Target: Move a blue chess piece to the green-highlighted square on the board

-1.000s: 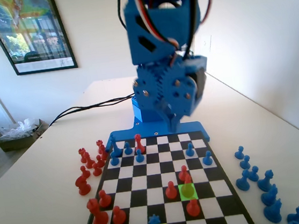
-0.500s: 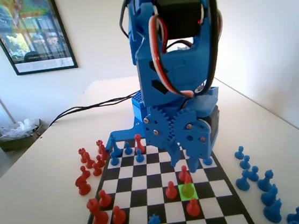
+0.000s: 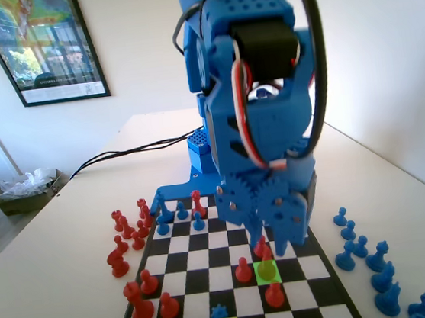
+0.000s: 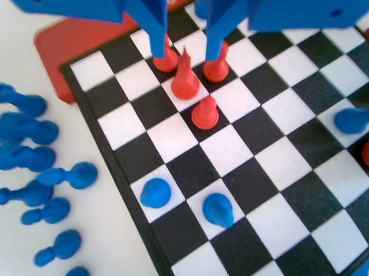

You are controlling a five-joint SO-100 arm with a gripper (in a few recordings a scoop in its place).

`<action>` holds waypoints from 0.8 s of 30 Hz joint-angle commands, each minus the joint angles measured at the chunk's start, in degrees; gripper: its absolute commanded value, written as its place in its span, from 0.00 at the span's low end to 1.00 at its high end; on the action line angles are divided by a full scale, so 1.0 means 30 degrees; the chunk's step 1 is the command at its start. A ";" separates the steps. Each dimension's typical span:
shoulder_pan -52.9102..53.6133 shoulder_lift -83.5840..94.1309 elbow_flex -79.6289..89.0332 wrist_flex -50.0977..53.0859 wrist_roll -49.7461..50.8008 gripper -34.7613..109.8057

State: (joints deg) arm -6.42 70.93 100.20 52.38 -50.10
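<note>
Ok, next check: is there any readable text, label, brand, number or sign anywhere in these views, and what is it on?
Framed poster on the wall, fixed view: a pale strip of print along its bottom edge, too small and blurred to read.
The board: no letters or numbers can be seen along its rim in either view.
Blue arm and gripper: no label or brand can be seen.
So nothing can be read.

Fixed view: the arm hides the board's [image 3: 180, 264] far right squares; the bottom edge crops its near row. Wrist view: the top edge cuts off the hand [image 4: 184, 50] above its jaws.
</note>
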 commanded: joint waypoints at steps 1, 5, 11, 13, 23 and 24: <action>-0.0410 0.0586 0.0059 -0.0293 -0.0322 0.31; -0.0439 0.0498 0.0146 -0.0410 -0.0322 0.31; -0.0322 0.0029 -0.0029 -0.0557 -0.0410 0.31; -0.0234 -0.0117 -0.0088 -0.0674 -0.0469 0.31; -0.0088 -0.0703 -0.0498 -0.0967 -0.0527 0.30; -0.0088 -0.0703 -0.0527 -0.0967 -0.0498 0.30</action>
State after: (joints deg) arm -6.33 66.62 100.55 49.22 -50.80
